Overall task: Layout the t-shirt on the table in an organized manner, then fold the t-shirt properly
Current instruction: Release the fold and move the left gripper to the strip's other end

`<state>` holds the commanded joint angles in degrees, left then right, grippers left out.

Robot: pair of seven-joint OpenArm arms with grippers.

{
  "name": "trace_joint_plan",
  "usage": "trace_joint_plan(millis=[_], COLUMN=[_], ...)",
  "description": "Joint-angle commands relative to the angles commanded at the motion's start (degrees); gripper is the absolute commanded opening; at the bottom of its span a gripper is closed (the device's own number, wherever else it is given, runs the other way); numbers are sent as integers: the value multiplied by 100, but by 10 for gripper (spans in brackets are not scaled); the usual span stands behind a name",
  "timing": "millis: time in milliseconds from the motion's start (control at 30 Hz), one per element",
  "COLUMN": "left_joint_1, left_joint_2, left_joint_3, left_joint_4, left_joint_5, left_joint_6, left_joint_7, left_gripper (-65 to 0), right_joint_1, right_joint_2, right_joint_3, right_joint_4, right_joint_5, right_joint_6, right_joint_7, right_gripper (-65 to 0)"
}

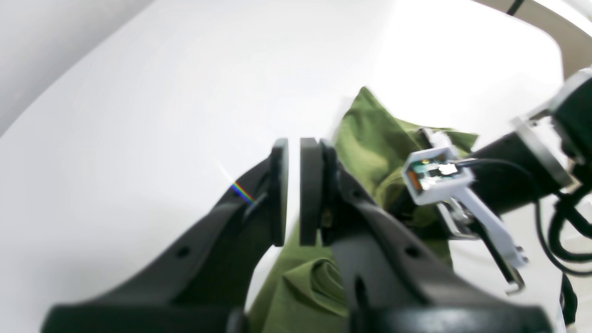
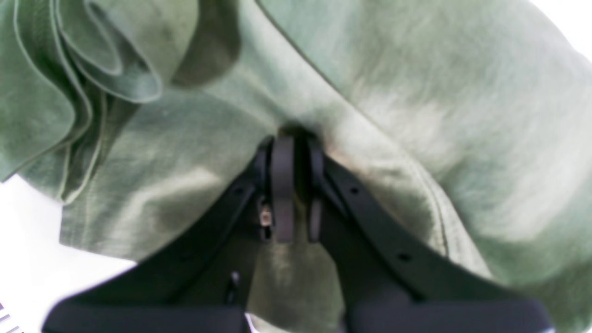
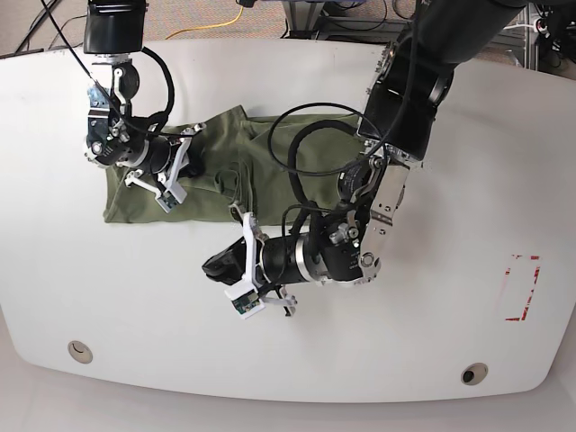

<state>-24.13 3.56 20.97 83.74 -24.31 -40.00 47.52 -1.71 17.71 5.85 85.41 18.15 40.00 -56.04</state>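
The olive-green t-shirt (image 3: 139, 207) lies on the white counter (image 3: 108, 288), from the upper left to the upper center of the base view, rumpled and partly covered by both arms. A raised fold stands near its middle, and its left part spreads beneath the right end effector (image 2: 300, 143).

The left end effector (image 1: 294, 148) is released, its fingers parallel and only slightly apart, with a narrow bright strip showing between the tips. In the base view it points left at the center of the frame, below the shirt's near edge. A small rainbow-colored streak crosses one of its fingers in the left wrist view, where the shirt runs from the bottom center to the right of the frame.

The right end effector is down at the cloth. Its tips meet a ridge of fabric at the center of the right wrist view, but whether they are clenched on it cannot be told. Layered folds bunch at that view's upper left.

On the counter, one round grommet (image 3: 80, 352) sits at the lower left of the base view, another grommet (image 3: 474, 374) at the lower right, with broken red tape (image 3: 529, 301) above the latter.
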Motion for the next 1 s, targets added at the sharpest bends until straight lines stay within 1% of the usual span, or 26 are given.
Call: trace_joint_plan(millis=[33, 100, 133, 167, 267, 367, 500, 633, 733, 800, 833, 933, 1000], left_joint_1=[70, 492, 580, 791, 1160, 1530, 1776, 1820, 1864, 1864, 1855, 1846, 1837], left_joint_2=[-53, -396, -448, -598, -905, -1073, -1081, -1081, -1046, -941, -818, -624, -554], left_joint_3=[0, 0, 0, 0, -79, -352, -554, -571, -563, -519, -457, -281, -167], left_joint_4=[62, 431, 501, 677, 932, 1108, 1134, 1108, 985, 826, 703, 404, 273], left_joint_5=[0, 9, 9, 9, 18, 18, 18, 26, 26, 26, 26, 26, 26], left_joint_6=[0, 0, 0, 0, 0, 0, 0, 0, 0, 0, 0, 0, 0], left_joint_7=[0, 9, 9, 0, 0, 0, 0, 0, 0, 0, -9, -9, -9], left_gripper=[-624, -624, -624, -624, -625, -625, -624, -624, -622, -622, -622, -622, -622], right_joint_1=[0, 0, 0, 0, 0, 0, 9, 9, 9, 9, 9, 9, 9], right_joint_2=[0, 0, 0, 0, 0, 0, 0, -9, -105, -114, -123, -132, -132], right_joint_3=[0, 0, 0, 0, 0, -18, -18, -18, 0, 0, 0, 0, 0], right_joint_4=[0, 0, 0, 0, 0, 0, 0, 0, 0, 0, 0, 0, 0], right_joint_5=[0, 0, 0, 0, 9, 9, 9, 9, 9, 0, -9, -9, -9], right_joint_6=[0, 0, 0, 0, 0, 0, 0, 0, 0, 0, 0, 0, 0], right_joint_7=[0, 0, 0, 0, 0, 0, 0, 0, 0, 0, 0, 0, 0], right_gripper=[-609, -609, -609, -609, -609, -609, -609, -609, -609, -609, -609, -609, -609])
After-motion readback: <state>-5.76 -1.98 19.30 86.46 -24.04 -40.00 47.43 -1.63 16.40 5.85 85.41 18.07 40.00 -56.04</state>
